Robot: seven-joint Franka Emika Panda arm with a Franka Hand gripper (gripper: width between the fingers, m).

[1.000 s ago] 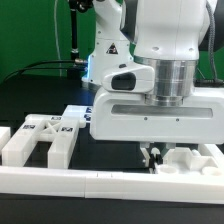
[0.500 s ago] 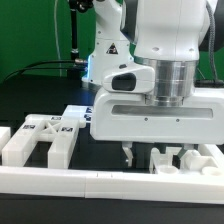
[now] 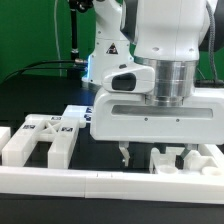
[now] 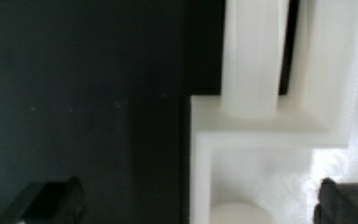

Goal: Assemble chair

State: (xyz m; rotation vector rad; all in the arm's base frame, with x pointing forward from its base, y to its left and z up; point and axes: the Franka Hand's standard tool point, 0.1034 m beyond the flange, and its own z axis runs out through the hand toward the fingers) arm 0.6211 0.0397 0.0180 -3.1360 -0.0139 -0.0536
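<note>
So here's what we're looking at: the big white arm (image 3: 165,50) fills most of the exterior view and hangs low over the black counter (image 3: 30,95), with the pincer (image 3: 137,154) down near the surface. Its jaws are spread wide and clamped on nothing. In the wrist view the pincer (image 4: 197,203) has one dark fingertip (image 4: 51,203) over bare counter (image 4: 87,100), well clear of any part, and the other sits over a white chair piece (image 4: 265,150). That piece has a dark slot running along it and a stepped corner, and we can't see either tip touching it. In the exterior view the same chair piece (image 3: 186,160) sits on the counter toward the exterior view's right, just beside one finger (image 3: 124,154). The other finger is visible over the part. Over on the exterior view's left there's a notched block (image 3: 38,138) with little black-and-white tags on top. A smaller tagged slab (image 3: 72,114) lies just behind it, closer to the arm. A long plain white bar (image 3: 90,180) runs across the front of the counter, in front of all the chair parts.
</note>
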